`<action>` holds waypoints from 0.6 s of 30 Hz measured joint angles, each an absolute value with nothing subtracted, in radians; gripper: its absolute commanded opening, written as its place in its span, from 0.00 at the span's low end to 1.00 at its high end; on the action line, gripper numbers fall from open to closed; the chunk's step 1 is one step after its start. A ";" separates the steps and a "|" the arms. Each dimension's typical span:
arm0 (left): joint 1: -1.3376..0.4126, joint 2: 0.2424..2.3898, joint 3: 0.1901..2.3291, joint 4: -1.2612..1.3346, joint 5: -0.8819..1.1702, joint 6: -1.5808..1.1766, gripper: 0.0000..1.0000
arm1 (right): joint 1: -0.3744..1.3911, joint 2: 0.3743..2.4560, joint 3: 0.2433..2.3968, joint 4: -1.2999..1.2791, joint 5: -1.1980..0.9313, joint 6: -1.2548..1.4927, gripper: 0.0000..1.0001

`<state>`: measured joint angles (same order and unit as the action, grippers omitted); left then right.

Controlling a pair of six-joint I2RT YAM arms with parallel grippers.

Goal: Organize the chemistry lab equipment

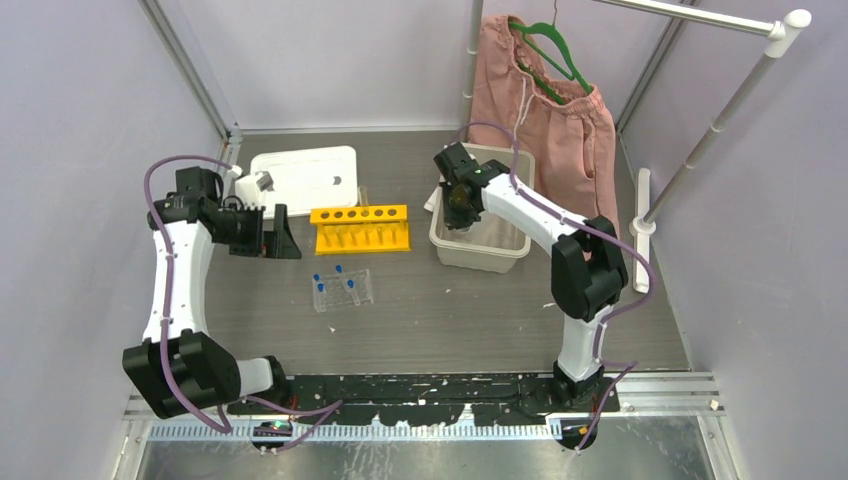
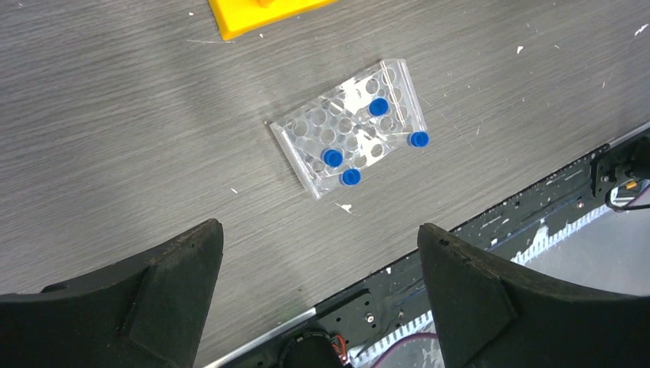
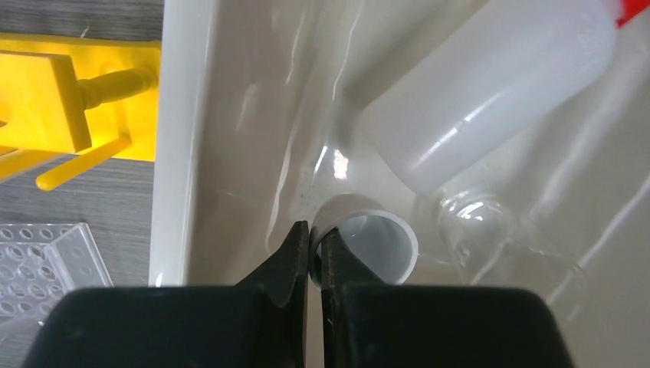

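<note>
My right gripper (image 3: 314, 234) is inside the beige bin (image 1: 446, 243), shut on the rim of the tiny white cup (image 3: 383, 245). The squeeze bottle (image 3: 490, 92) lies in the bin beside it, its red spout (image 3: 635, 9) at the frame corner. Small clear glassware (image 3: 471, 218) lies beside the cup. The yellow six-hole rack (image 1: 360, 227) stands mid-table. The clear grid rack (image 1: 342, 290) holds several blue-capped tubes (image 2: 333, 157). My left gripper (image 1: 283, 240) is open and empty, left of the yellow rack and above bare table.
A white tray (image 1: 305, 176) lies at the back left. Pink shorts on a green hanger (image 1: 545, 95) hang from a rail at the back right. The black base rail (image 1: 430, 390) runs along the near edge.
</note>
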<state>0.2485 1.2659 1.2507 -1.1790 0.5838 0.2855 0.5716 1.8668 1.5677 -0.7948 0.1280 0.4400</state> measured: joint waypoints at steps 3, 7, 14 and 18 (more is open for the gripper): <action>0.249 1.275 1.241 -1.159 0.580 0.286 0.97 | 0.572 1.901 1.564 -0.769 0.110 0.442 0.01; 0.249 1.275 1.217 -1.142 0.568 0.285 1.00 | 0.572 1.934 1.545 -0.734 0.091 0.446 0.02; 0.249 1.283 1.205 -1.118 0.538 0.270 1.00 | 0.567 1.946 1.503 -0.704 0.087 0.458 0.37; 0.249 1.322 1.207 -1.104 0.530 0.252 1.00 | 0.561 1.946 1.499 -0.693 0.087 0.472 0.49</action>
<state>0.2485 1.3220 1.2072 -1.1042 0.5304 0.2523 0.5613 1.9457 1.4994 -0.6930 0.0872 0.4717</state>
